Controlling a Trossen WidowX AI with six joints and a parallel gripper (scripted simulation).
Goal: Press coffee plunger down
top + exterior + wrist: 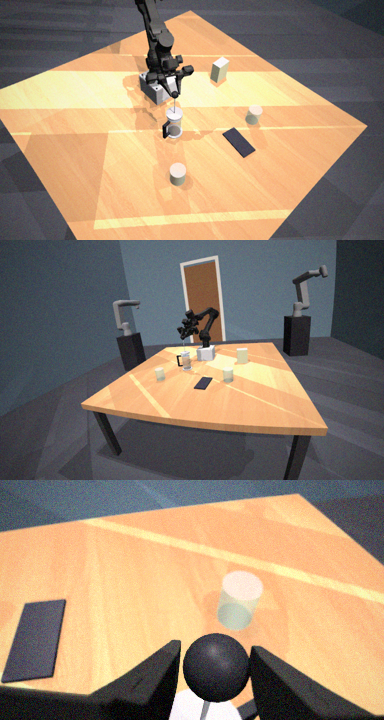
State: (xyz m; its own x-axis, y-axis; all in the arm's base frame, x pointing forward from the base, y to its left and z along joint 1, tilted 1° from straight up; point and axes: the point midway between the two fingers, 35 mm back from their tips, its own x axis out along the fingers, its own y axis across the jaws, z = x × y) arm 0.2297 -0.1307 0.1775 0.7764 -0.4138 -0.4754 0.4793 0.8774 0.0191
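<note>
Nearest in the top view, a pale cylinder cup [177, 174] stands at 6 o'clock from the coffee press [173, 127]. The press stands upright on the wooden table [70, 158]: a clear glass beaker with a black handle at its 8 o'clock side, a white lid, and a thin rod rising to the black ball plunger knob [216, 667]. The rod stands well out of the lid. A dark flat slab [238, 142] lies at 4 o'clock from the press, and a second cup [254, 114] at 3 o'clock. The gripper [175, 94] hangs straight above the press, its dark fingers drawn in on either side of the knob and clamped on it. Beyond, at 11 o'clock, is the arm's grey base block [154, 91]; a cream box [219, 69] stands farthest, at 1 o'clock.
</note>
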